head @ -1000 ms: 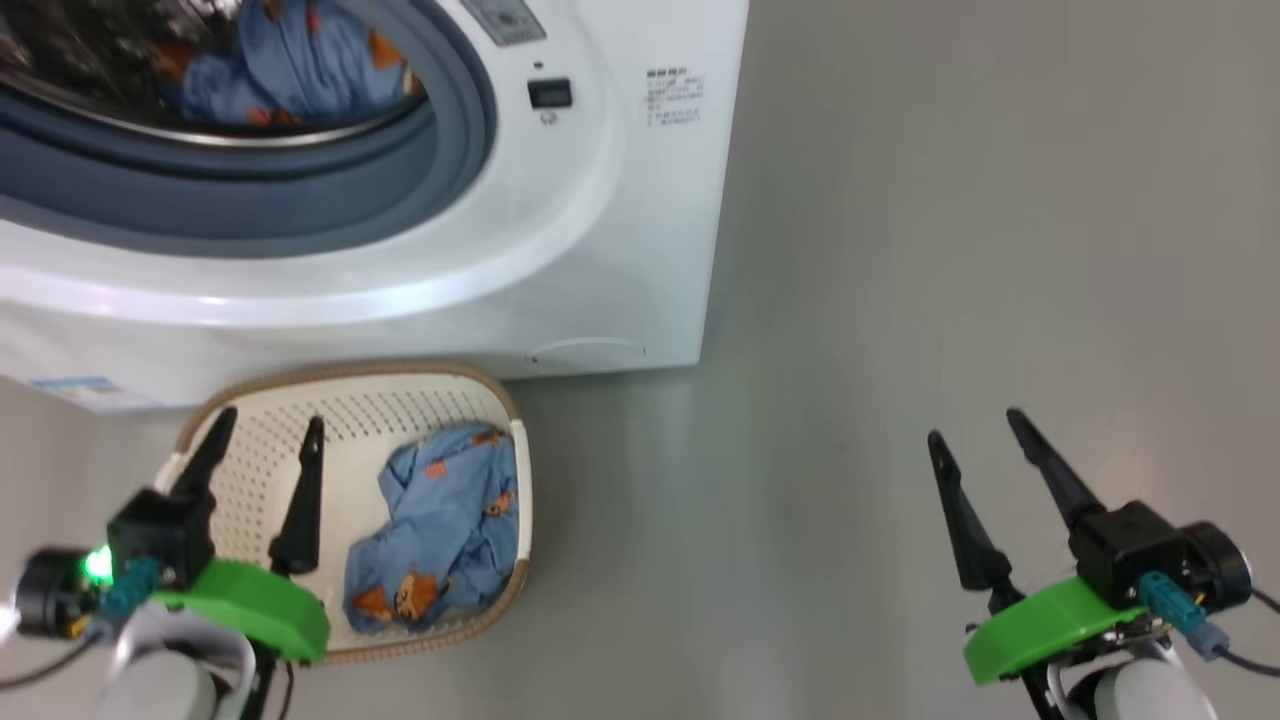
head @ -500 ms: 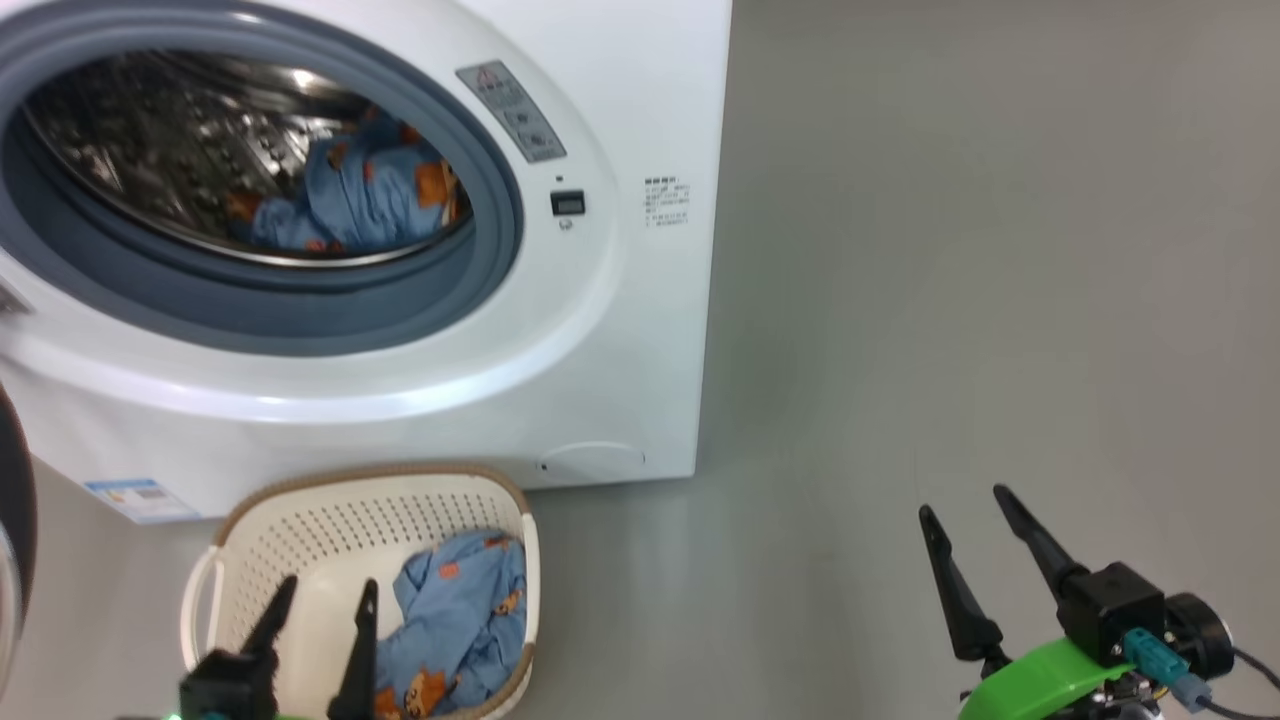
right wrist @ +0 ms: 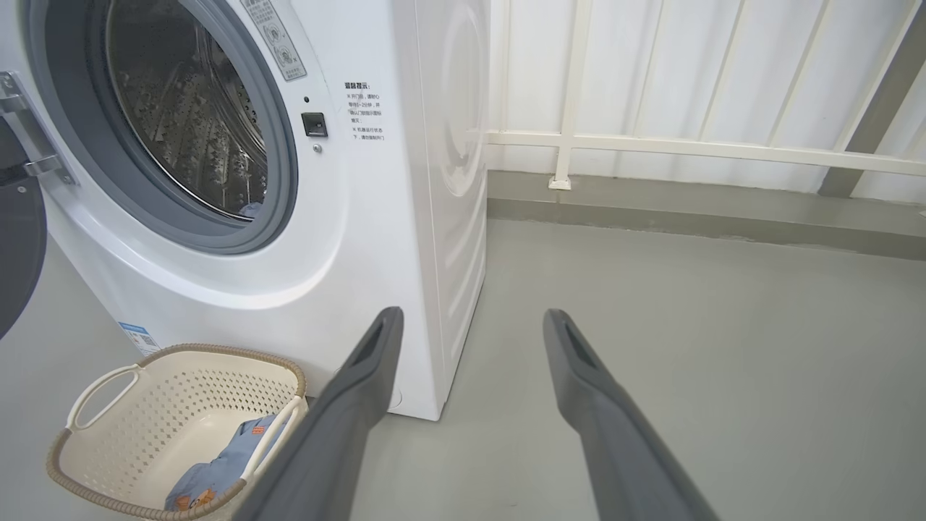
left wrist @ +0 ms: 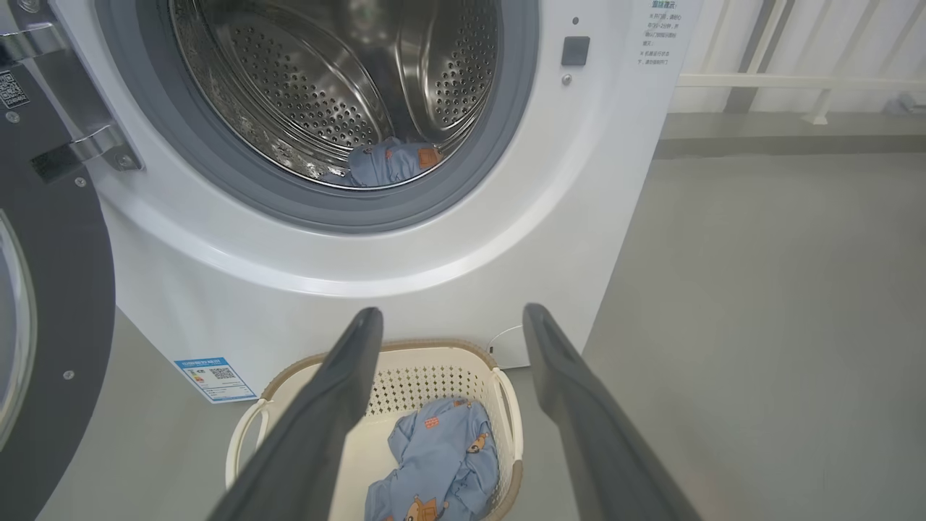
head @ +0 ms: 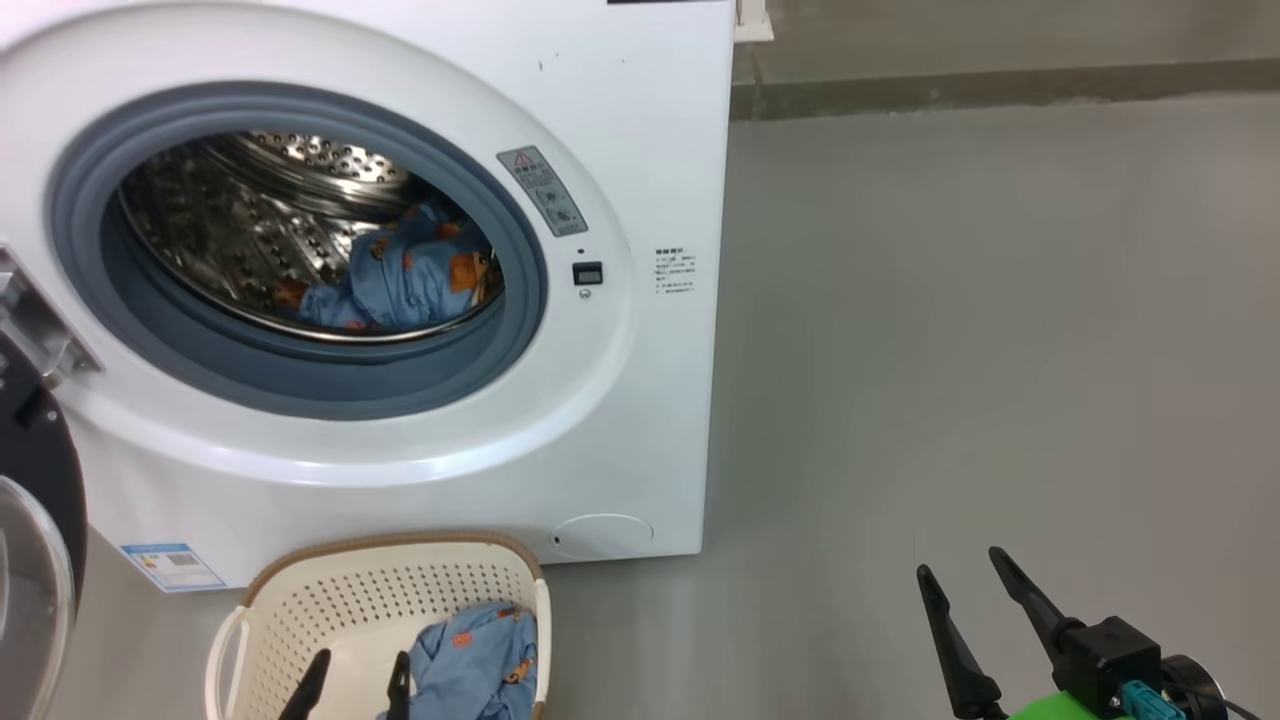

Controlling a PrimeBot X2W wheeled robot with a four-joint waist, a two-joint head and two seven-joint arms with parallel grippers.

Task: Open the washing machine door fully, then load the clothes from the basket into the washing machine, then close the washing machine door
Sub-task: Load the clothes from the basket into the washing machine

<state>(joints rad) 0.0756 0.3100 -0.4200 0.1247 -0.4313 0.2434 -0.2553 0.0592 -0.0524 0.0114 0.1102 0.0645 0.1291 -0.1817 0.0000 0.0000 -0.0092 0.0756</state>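
The head camera has tilted up over the past second, bringing the whole drum mouth of the washing machine (head: 640, 420) into frame, with both arms now lower in the picture. The washing machine door (head: 45, 470) stands swung open at far left. Some of the clothes (head: 415, 280) lie in the steel drum. A blue piece (head: 480, 660) rests in the right half of the basket (head: 300, 600), near the machine's front. The left gripper (head: 362, 657), fingers spread and empty, hangs over the basket with the blue piece just to its right. The right gripper (head: 958, 562), likewise spread and empty, hangs over bare floor (head: 1000, 350), well right of the basket. The left wrist view gives the door's metal hinge (left wrist: 94, 141) close up, and the right wrist view adds a white railing (right wrist: 694, 145) at the far wall.
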